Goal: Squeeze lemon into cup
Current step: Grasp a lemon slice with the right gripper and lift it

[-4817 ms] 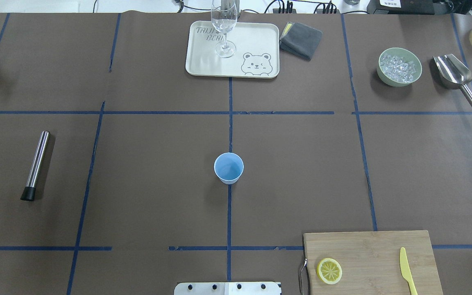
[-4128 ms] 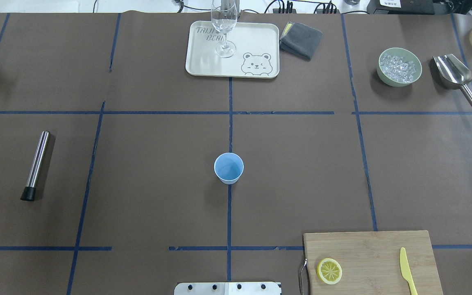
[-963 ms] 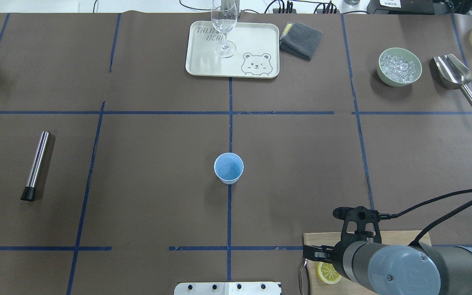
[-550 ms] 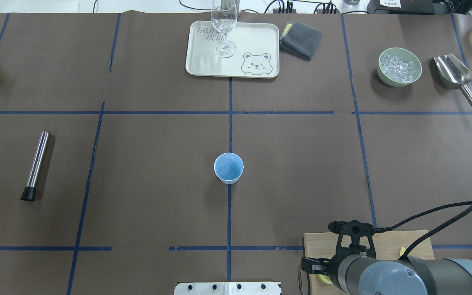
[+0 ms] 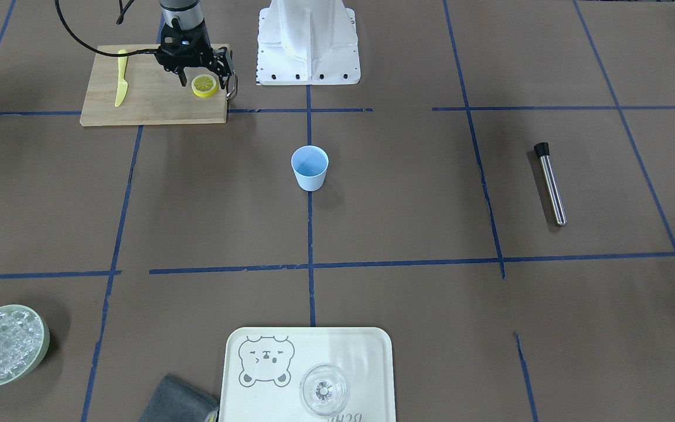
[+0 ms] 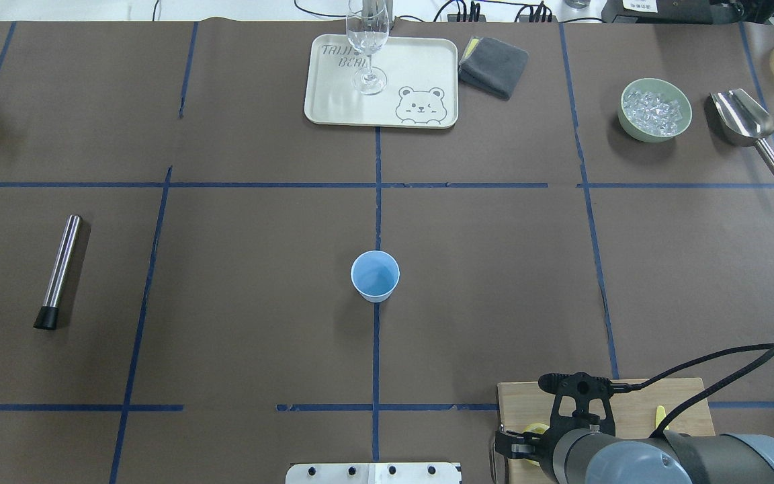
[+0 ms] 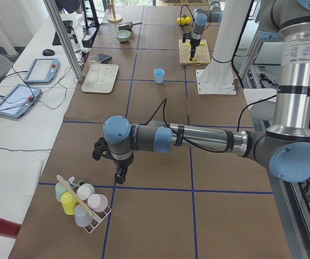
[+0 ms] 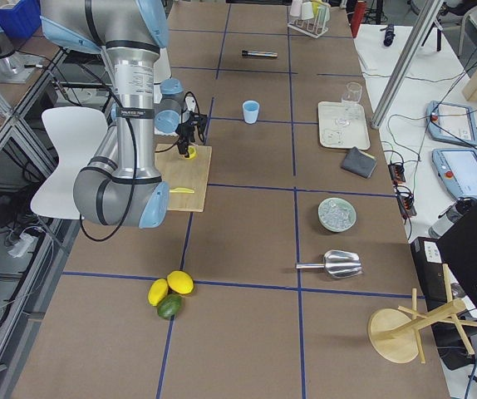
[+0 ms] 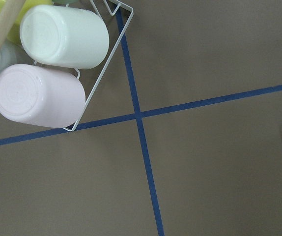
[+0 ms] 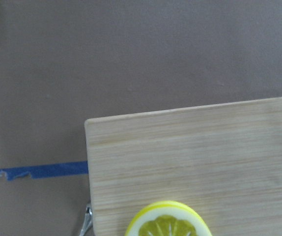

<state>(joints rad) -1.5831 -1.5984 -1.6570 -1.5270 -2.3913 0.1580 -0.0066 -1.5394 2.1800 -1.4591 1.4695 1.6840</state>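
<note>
Front-facing view tells you the most: the right gripper [image 5: 204,78] sits over the lemon [image 5: 204,86] with its jaws spread wide, one either side of the slice, I'd guess so it can pinch the rind edge-on. The slice lies flat on the cutting board [image 5: 138,102], in the corner nearest the cup [image 5: 310,167]. The cup stands upright mid-table, well apart from the board, probably so either arm can get at it. Can't tell if the fingertips touch the board yet. From overhead, the right arm [image 6: 635,460] covers most of the board, so only a sliver of lemon peeks out and the jaws are basically unreadable there. In the exterior left view, the left gripper [image 7: 121,175] hangs high beside the rack of cups [image 7: 82,202], nowhere near the job, and I honestly can't tell how its jaws stand. In the exterior right view the lemon is just a yellow dot under the wrist. The left wrist cam shows only rack cups and blue tape, no fingers. On the right wrist cam the lemon is cut off by the bottom edge, no fingers either.
</note>
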